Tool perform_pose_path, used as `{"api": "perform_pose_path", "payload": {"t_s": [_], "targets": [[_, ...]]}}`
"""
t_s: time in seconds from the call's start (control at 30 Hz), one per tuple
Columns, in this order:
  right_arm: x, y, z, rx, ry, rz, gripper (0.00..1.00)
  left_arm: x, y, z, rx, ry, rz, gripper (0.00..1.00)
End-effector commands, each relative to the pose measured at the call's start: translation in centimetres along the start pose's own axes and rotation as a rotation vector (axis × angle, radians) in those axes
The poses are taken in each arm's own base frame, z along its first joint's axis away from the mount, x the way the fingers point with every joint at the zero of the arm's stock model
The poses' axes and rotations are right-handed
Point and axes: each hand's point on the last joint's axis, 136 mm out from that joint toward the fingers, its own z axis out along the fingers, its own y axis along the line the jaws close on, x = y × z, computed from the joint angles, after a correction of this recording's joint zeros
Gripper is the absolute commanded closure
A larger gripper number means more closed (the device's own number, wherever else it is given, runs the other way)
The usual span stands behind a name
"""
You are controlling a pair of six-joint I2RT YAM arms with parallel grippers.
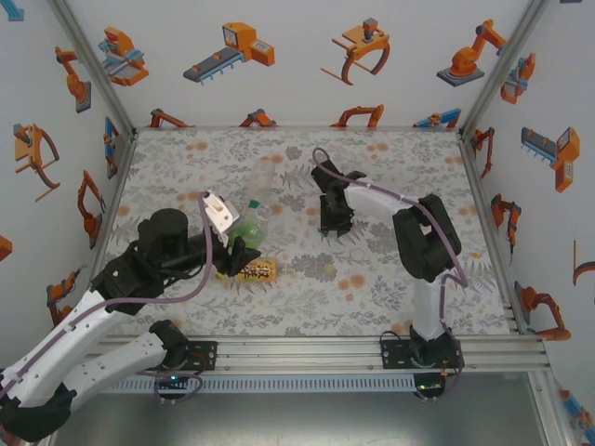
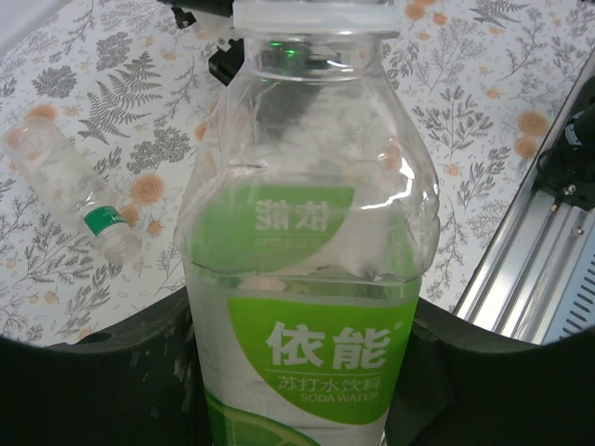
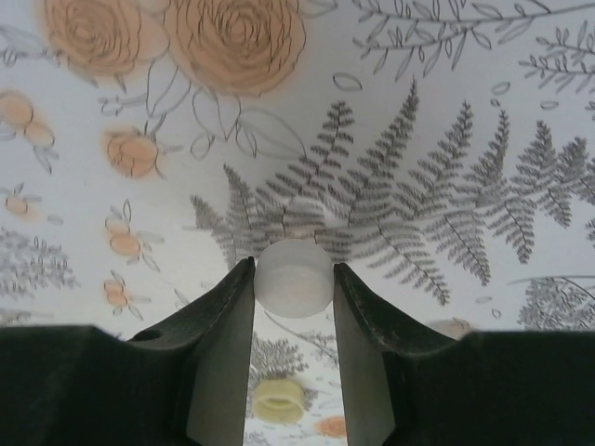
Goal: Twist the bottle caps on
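Plainly, the only readable writing is on the green-label bottle (image 2: pixel 307 279). The left wrist view gives white characters "依能" over smaller "苏打水饮料" and "SODA WATER". The left gripper (image 2: pixel 297 381) is clamped on that bottle, a black finger pressing each side of the label.

From above, the same bottle (image 1: pixel 249 223) sits in the left gripper (image 1: pixel 237 249) near the middle of the floral tablecloth (image 1: pixel 400 158). An amber bottle (image 1: pixel 257 271) lies just beside it, toward the arms; its yellow label carries large dark writing too blurred to read. A clear bottle (image 1: pixel 263 177) lies farther back. The left wrist view shows a small green band on it (image 2: pixel 70 186), its print illegible.

The right gripper (image 1: pixel 335 223) reaches down to the cloth well right of the bottles. Its wrist view shows the fingertips closed against both sides of a white cap (image 3: pixel 294 279), with a pale yellow cap (image 3: pixel 277 400) on the cloth behind it.
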Motion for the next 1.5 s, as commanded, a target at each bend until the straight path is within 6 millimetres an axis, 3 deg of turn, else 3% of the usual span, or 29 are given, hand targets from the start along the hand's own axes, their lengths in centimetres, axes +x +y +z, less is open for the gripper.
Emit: {"api": "perform_pose_path", "payload": {"t_s": [0.0, 0.17, 0.37, 0.57, 0.7, 0.93, 1.1, 1.47], "targets": [[-0.9, 1.6, -5.4, -0.124, -0.098, -0.077, 0.74, 0.9, -0.8, 0.2, 0.055, 0.036, 0.064, 1.00], [-0.8, 4.2, -12.9, -0.346, -0.249, -0.243, 0.80, 1.9, -2.9, 0.5, 0.187, 0.079, 0.163, 1.00], [1.6, 6.7, -22.8, -0.656, -0.492, -0.455, 0.88, 2.5, -4.8, 0.4, 0.324, 0.110, 0.247, 1.00], [6.7, 8.5, -32.2, -1.004, -0.741, -0.719, 0.90, 2.2, -6.0, 0.3, 0.404, 0.098, 0.273, 1.00], [10.7, 9.3, -35.8, -1.123, -0.832, -0.958, 0.93, 2.5, -6.5, 0.4, 0.440, 0.118, 0.280, 1.00], [13.8, 10.3, -36.7, -1.078, -0.868, -1.211, 0.95, 2.3, -7.4, 0.8, 0.485, 0.148, 0.308, 1.00], [14.9, 11.1, -37.4, -1.122, -0.886, -1.278, 0.98, 2.2, -7.9, 1.0, 0.505, 0.151, 0.321, 1.00], [15.6, 11.4, -38.5, -1.131, -0.918, -1.308, 1.00, 2.5, -8.2, 1.3, 0.506, 0.171, 0.343, 1.00]]}}
